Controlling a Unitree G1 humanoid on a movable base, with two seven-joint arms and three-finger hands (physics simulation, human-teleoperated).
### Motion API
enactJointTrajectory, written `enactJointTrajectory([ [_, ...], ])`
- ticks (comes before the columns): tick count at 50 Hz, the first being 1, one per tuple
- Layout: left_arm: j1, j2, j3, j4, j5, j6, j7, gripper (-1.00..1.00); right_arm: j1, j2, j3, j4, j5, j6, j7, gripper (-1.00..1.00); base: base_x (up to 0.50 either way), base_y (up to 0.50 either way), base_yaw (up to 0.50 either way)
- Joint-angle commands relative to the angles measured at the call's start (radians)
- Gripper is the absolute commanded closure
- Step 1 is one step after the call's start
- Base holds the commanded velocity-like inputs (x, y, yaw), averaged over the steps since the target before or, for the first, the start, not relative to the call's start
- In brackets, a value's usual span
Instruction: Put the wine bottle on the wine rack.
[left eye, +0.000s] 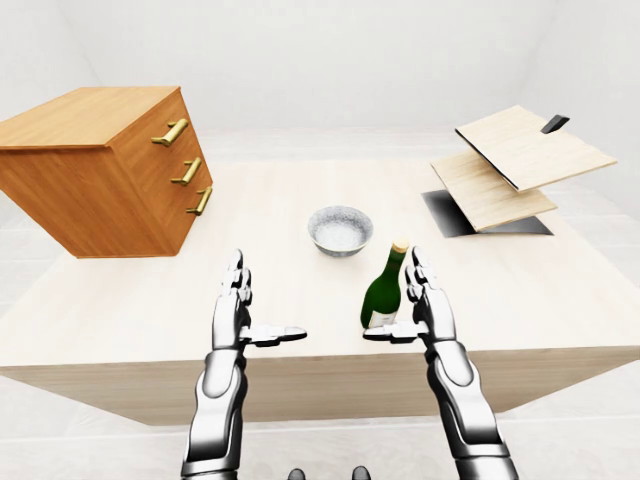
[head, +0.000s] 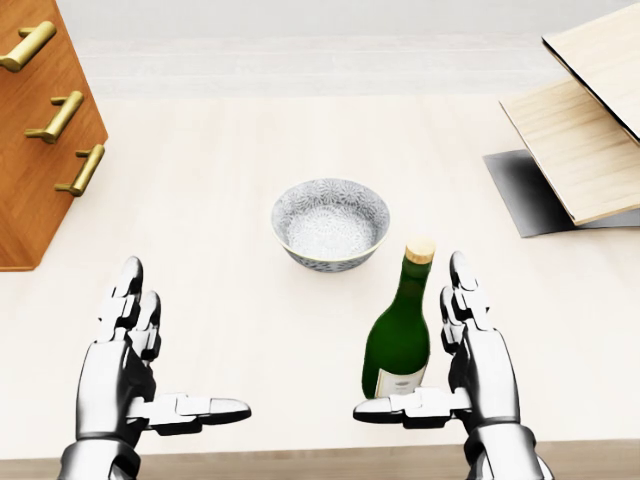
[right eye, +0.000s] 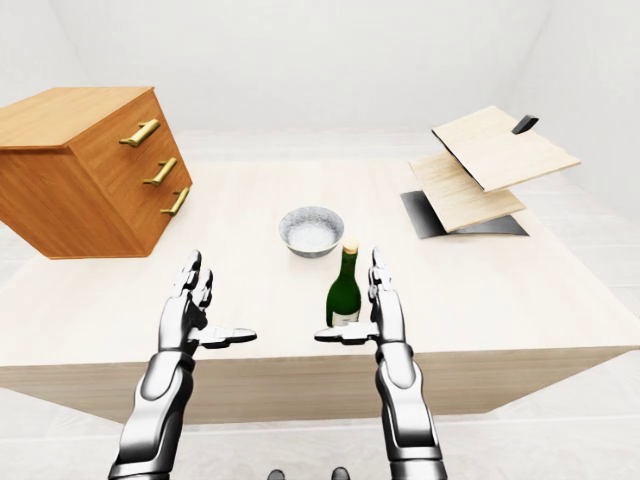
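A green wine bottle (head: 397, 345) with a tan cap and a pale label stands upright on the light wood table (head: 250, 150), toward the bottom of the head view. My right hand (head: 432, 352) is open just to the right of it, palm toward the bottle and thumb stretched across before its base. The fingers (head: 463, 300) do not close round it. My left hand (head: 185, 340) is open and holds nothing, well to the left. The wine rack (left eye: 510, 165), slanted pale boards over a dark base, stands at the table's upper right.
A grey patterned bowl (head: 330, 225) sits just up and left of the bottle. A wooden drawer cabinet (left eye: 100, 165) with brass handles fills the upper left. The table's near edge (left eye: 320, 385) runs just under my hands.
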Motion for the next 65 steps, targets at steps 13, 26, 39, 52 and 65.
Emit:
enactJointTrajectory([
  [13,0.087,0.05,-0.014,-0.265,-0.015,0.075,-0.033,-1.0,0.047,-0.013,-0.008,-0.151,-0.018,0.072,0.025,-1.0,0.0,0.0,0.0],
  [26,0.145,0.06,0.007,-0.434,-0.033,0.075,-0.068,-1.0,0.089,-0.014,-0.01,-0.258,-0.067,0.072,0.03,-1.0,0.0,0.0,0.0],
  [39,0.171,0.047,0.037,-0.584,-0.051,0.075,-0.083,-1.0,0.156,-0.011,-0.063,-0.466,-0.046,0.072,0.059,-1.0,0.0,0.0,0.0],
  [52,0.181,0.039,0.028,-0.621,-0.036,0.075,-0.081,-1.0,0.148,0.0,-0.074,-0.445,-0.049,0.072,0.067,-1.0,-0.12,-0.22,0.0],
  [65,0.189,0.033,0.034,-0.606,-0.043,0.075,-0.079,-1.0,0.145,0.0,-0.055,-0.431,-0.059,0.072,0.065,-1.0,-0.13,-0.25,0.0],
])
